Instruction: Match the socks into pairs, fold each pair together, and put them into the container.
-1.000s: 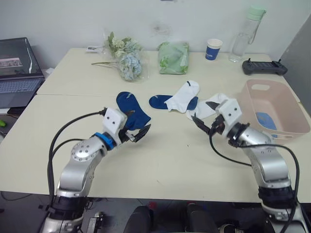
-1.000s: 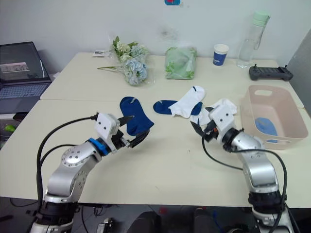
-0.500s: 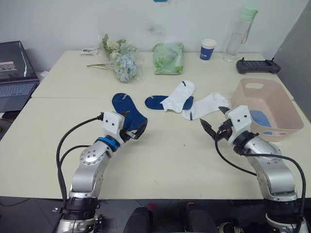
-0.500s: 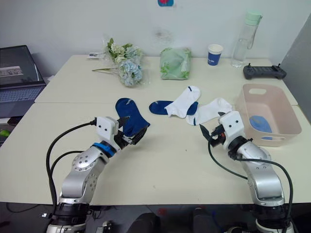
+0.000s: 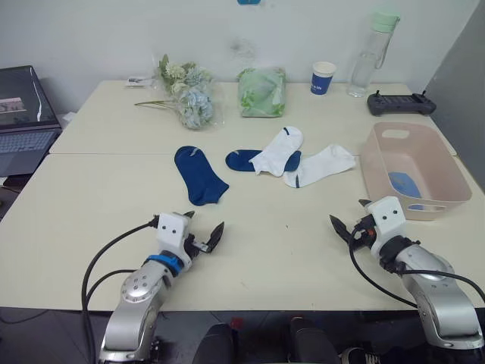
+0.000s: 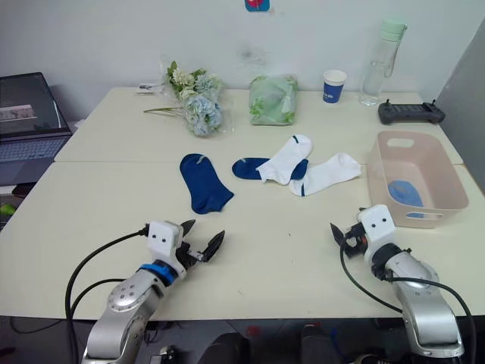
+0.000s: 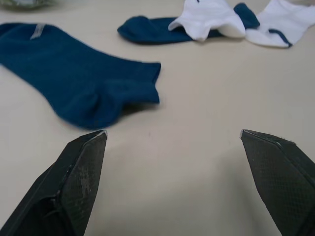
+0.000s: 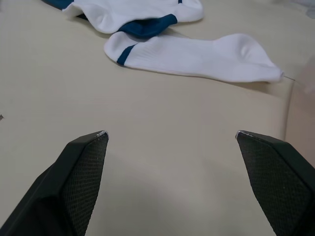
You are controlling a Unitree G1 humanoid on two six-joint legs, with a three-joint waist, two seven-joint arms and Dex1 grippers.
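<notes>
Cream tabletop [image 5: 98,197] runs wide under both arms, bare along the near edge. Nearest the camera, the left gripper [image 5: 203,231] sits low over the table with its fingers spread wide and nothing between them. Same on the other side: the right gripper [image 5: 351,224] is spread wide, empty, hovering near the front edge.

Just past the left gripper lies a dark navy sock [image 5: 199,174], flat and on its own. Further on and more to the middle is the second navy sock [image 5: 242,159], with a white sock [image 5: 279,150] draped over part of it, so those two are touching. Right beside them the other white sock [image 5: 320,164] lies stretched out toward the container [image 5: 439,159], which sits well off to the robot's right. Something light blue [image 5: 402,183] is down inside the tub, probably the light blue pair, though I can't tell how it's folded.

Handling guess: these are thin, floppy and very light, so they'll bunch and drag rather than lift clean. I'd pinch at the cuff or mid-foot, flat against the table. The overlapped white one needs peeling off first or it'll pull the navy one along.

At the far edge: flowers [image 5: 186,95], a green cloth bundle [image 5: 262,92], blue paper cup [image 5: 323,77], bottle [image 5: 365,54].
</notes>
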